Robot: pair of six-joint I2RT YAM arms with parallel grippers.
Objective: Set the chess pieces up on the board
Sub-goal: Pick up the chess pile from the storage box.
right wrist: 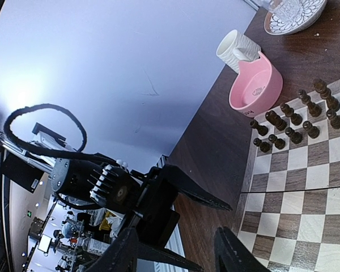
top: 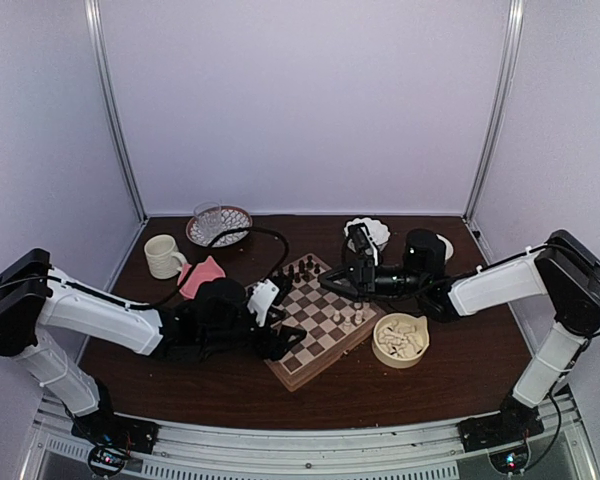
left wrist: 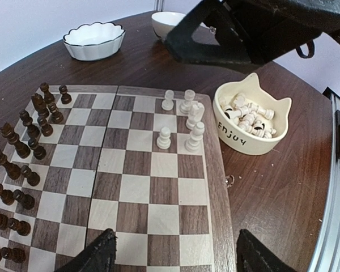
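Observation:
The board (top: pixel 320 335) lies angled mid-table. Several cream-white chess pieces (left wrist: pixel 188 120) stand near its right rim, and more lie heaped in a cream cat-shaped bowl (left wrist: pixel 250 119) beside it. Dark brown pieces (left wrist: pixel 24 152) line the opposite side. My left gripper (left wrist: pixel 173 260) hovers open over the board's near corner with nothing between its fingers. My right gripper (right wrist: pixel 181 255) is open and empty above the board's far part, facing the left gripper (right wrist: pixel 158 198). In the top view the right gripper (top: pixel 327 282) hangs just beyond the white pieces (top: pixel 346 316).
A white scalloped bowl (left wrist: pixel 94 41) and another white bowl (left wrist: pixel 170 22) sit behind the board. A pink bowl (right wrist: pixel 255 85), a cream mug (right wrist: pixel 237 48) and a patterned plate (right wrist: pixel 292 11) stand at the back left. The cat bowl (top: pixel 400 338) is right of the board.

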